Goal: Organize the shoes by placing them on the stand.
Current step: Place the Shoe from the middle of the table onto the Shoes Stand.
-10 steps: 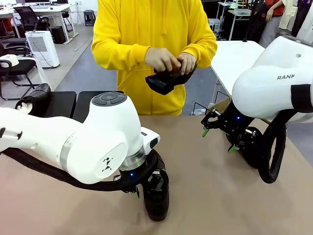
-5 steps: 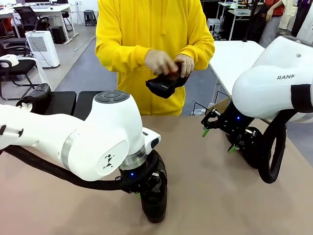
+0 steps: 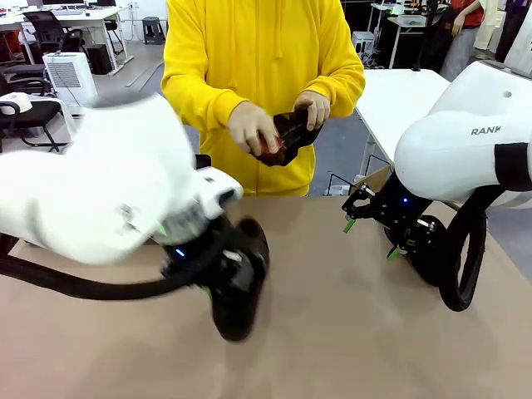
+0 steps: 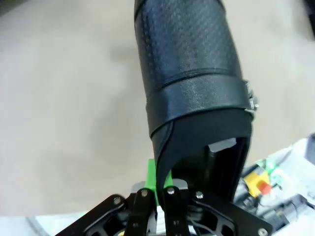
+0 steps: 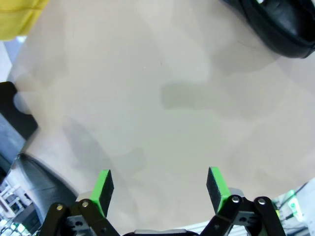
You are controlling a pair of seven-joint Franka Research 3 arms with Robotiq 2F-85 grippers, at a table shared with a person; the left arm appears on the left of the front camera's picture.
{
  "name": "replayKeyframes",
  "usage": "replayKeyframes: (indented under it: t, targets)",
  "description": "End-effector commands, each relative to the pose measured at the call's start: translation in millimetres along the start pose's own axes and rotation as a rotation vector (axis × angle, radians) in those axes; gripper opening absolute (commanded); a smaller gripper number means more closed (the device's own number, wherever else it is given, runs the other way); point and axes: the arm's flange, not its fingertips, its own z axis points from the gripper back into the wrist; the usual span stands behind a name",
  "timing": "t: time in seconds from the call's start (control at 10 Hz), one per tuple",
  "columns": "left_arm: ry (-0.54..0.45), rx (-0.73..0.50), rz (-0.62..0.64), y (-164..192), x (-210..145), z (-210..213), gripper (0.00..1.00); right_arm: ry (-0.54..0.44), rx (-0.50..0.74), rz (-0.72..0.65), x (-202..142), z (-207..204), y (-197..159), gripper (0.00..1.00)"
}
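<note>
Pinching one black shoe, left tool, second shoe in person's hand, right tool spread

Left white robot arm comes in from the left edge, heavily motion-blurred. Left gripper is raised over the tan table top, clamped on a black glossy low-cut shoe; shoe tilted, also blurred. Right gripper is near the table's right side, green pads well apart, nothing between them. Person in yellow hooded top at far side holds a second black shoe in one hand and rubs it with the other, above the table's far edge.
</note>
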Motion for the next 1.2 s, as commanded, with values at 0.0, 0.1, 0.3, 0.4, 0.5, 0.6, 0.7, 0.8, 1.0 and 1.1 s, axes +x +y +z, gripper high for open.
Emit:
replayKeyframes:
  t: [0.0,0.1,0.3,0.4,0.5,0.6,0.7,0.8,1.0,1.1]
  targets:
    - [-0.124,0.023,-0.031,56.6,21.4,26.5,0.0,0.003,-0.003,0.021,1.1,2.6,1.6,1.0]
    - [-0.197,0.061,-0.035,81.9,44.7,35.9,0.0,0.003,-0.003,0.021,1.1,2.6,1.6,1.0]
    - [-0.24,0.118,-0.009,122.7,89.3,42.4,0.0,0.003,-0.003,0.021,1.1,2.6,1.6,1.0]
    - [-0.301,0.141,0.0,143.5,106.8,48.2,0.0,0.003,-0.003,0.021,1.1,2.6,1.6,1.0]
    - [-0.339,0.152,0.036,169.5,122.9,57.1,0.0,0.003,-0.003,0.021,1.1,2.6,1.6,1.0]
    - [-0.369,0.165,0.062,192.5,133.7,64.6,0.0,0.003,-0.003,0.021,1.1,2.6,1.6,1.0]
    - [-0.382,0.16,0.098,212.0,140.9,72.8,0.0,0.003,-0.003,0.021,1.1,2.6,1.6,1.0]
    - [-0.341,0.116,0.167,224.8,144.3,79.5,0.0,0.003,-0.003,0.021,1.1,2.6,1.6,1.0]
    - [-0.349,0.156,0.089,206.4,134.4,62.3,0.0,0.003,-0.003,0.021,1.1,2.6,1.6,1.0]
    - [-0.349,0.156,0.089,206.4,134.4,62.3,0.0,0.003,-0.003,0.021,1.1,2.6,1.6,1.0]
